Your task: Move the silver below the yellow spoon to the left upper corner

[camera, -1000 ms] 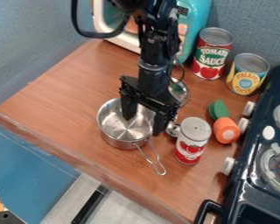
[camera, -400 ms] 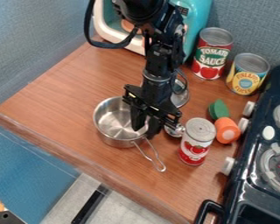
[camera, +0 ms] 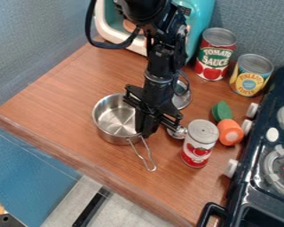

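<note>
On our worktop [camera: 55, 95] sits the silver pot [camera: 112, 119]. Right of the pot, the stove [camera: 244, 197] is cut off; beyond the pot, so is the turquoise oven [camera: 200, 17]. The hand [camera: 145, 133], closed on the pot's right rim, partly hides it. Right of the pot, we see a red-and-white-labelled can [camera: 198, 146].

On the bench [camera: 67, 93] I see a red-and-white tomato can [camera: 198, 148] standing near an orange toy piece [camera: 230, 133] and a green one [camera: 221, 111]. Behind them, a red-topped can [camera: 214, 60] and a yellow-labelled can [camera: 250, 80] stand upright, between the turquoise toy microwave [camera: 200, 20] and the dark toy stove [camera: 245, 193] with white knobs.
</note>
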`<action>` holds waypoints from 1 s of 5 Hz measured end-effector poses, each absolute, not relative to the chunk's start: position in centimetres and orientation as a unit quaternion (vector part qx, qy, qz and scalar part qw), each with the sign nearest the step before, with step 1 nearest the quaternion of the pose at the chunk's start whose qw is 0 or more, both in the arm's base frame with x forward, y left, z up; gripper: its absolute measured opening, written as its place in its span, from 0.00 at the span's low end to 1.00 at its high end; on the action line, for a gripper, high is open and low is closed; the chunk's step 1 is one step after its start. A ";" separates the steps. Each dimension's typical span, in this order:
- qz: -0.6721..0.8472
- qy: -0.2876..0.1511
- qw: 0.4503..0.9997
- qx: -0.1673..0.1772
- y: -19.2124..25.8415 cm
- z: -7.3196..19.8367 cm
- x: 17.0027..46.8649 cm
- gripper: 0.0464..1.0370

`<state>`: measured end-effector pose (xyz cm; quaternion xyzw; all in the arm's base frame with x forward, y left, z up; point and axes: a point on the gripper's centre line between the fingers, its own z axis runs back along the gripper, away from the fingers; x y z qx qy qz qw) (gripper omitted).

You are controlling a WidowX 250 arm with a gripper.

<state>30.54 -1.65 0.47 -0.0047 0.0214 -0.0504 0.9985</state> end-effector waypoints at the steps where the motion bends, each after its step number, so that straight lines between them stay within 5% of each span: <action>1: -0.040 0.034 0.998 -0.016 -0.7 0.9 30.2 0.03; 2: -0.026 0.033 0.999 -0.025 0.5 2.9 30.4 0.02; 5: -0.003 0.014 0.999 0.036 5.7 11.2 33.0 0.01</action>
